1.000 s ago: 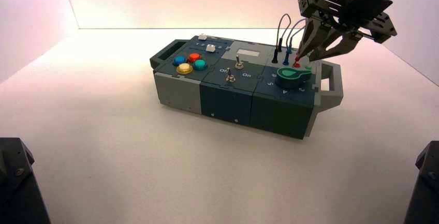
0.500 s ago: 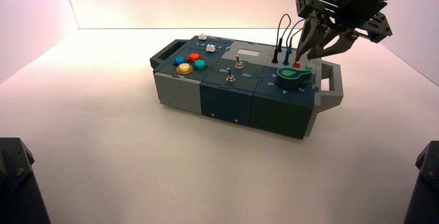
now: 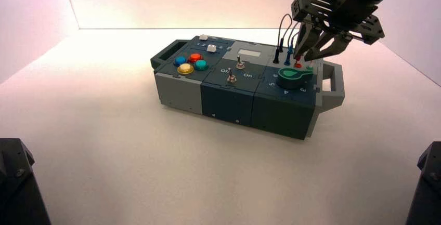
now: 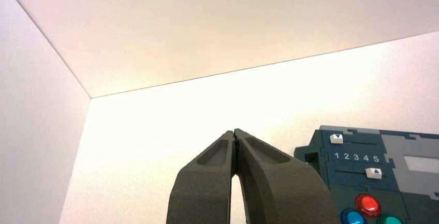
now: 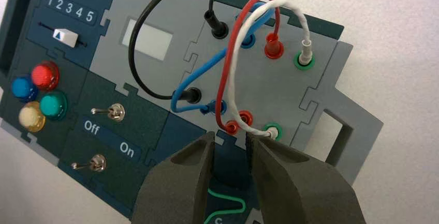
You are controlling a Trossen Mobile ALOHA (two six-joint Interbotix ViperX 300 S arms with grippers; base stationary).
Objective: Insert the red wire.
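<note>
The red wire [image 5: 226,69] is at the right end of the box [image 3: 234,95]. One plug [image 5: 274,43] is seated in the red socket toward the desk's far edge; the other plug [image 5: 232,127] lies just beside the nearer red socket [image 5: 246,117], though its exact seating is hard to confirm. The right pincer [image 5: 229,135] is open, its tips apart near that loose-looking end, above the box's right part. The white wire [image 5: 234,53] loops beside the red one, between green sockets; the blue wire [image 5: 199,73] and black wire [image 5: 132,48] lie toward the desk's left edge from it. The box stands on the desk [image 3: 156,157], right of its middle. The left pincer [image 4: 234,131], closed, idles to the left of the box.
</note>
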